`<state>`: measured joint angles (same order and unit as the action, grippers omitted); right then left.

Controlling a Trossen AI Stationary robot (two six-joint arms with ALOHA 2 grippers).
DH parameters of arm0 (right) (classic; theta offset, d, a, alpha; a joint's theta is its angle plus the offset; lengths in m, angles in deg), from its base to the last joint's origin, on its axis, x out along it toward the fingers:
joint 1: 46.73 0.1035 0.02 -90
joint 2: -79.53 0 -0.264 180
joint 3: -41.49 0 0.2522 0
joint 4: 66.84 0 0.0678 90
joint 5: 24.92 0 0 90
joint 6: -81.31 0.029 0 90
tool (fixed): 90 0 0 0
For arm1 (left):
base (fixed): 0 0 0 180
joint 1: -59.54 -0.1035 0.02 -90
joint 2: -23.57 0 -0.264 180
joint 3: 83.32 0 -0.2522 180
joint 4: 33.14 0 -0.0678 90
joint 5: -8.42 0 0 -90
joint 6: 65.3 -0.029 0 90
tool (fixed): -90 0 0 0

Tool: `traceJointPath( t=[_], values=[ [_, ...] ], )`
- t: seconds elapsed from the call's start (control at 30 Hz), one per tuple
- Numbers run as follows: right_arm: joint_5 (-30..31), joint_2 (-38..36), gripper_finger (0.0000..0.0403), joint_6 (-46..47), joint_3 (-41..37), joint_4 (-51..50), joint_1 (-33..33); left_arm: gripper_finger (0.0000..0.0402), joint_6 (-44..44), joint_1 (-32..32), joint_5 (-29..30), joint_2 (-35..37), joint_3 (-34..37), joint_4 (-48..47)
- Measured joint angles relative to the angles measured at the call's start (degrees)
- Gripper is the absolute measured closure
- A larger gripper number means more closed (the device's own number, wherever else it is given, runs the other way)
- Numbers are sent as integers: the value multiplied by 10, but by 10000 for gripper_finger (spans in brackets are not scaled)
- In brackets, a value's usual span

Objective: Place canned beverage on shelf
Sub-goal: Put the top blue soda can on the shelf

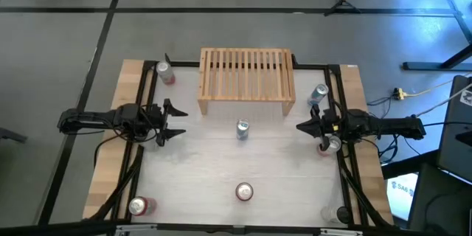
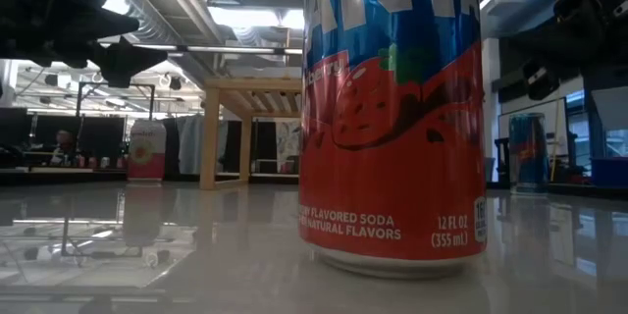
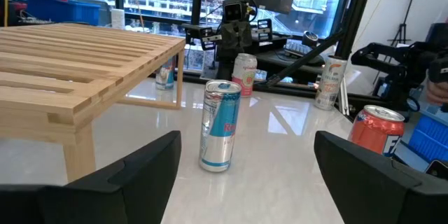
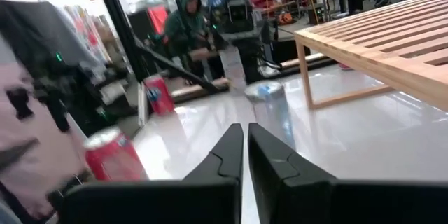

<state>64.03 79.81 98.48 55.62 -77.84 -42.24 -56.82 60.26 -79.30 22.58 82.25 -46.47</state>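
Observation:
The light-wood slatted shelf point(image 1: 247, 80) stands at the table's far middle on its short legs. A slim silver-and-blue can point(image 1: 242, 129) stands upright on the table just in front of it and also shows in the left wrist view point(image 3: 220, 126). A red soda can point(image 1: 244, 191) stands near the front edge and fills the low view point(image 2: 392, 118). My left gripper point(image 1: 173, 122) is open and empty, left of the slim can, with its fingers pointing at it point(image 3: 245, 175). My right gripper point(image 1: 302, 126) is shut and empty, right of the slim can point(image 4: 245, 147).
Other cans stand at the far left corner point(image 1: 165, 72), by the shelf's right leg point(image 1: 318, 94), under my right arm point(image 1: 330, 144) and at the near left corner point(image 1: 138, 206). A person in a hood point(image 4: 185, 21) is beyond the table.

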Motion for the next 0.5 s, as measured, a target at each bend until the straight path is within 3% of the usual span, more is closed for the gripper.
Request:
traceJointPath(
  t=[0.23,0.37,0.5],
  values=[
    [26,0,388,146,0,84,0,79,0,0,0,0,0,0],
    [92,0,388,155,3,111,0,79,0,0,0,0,0,0],
    [161,14,388,140,48,68,0,79,0,0,0,0,0,0]
  ],
)
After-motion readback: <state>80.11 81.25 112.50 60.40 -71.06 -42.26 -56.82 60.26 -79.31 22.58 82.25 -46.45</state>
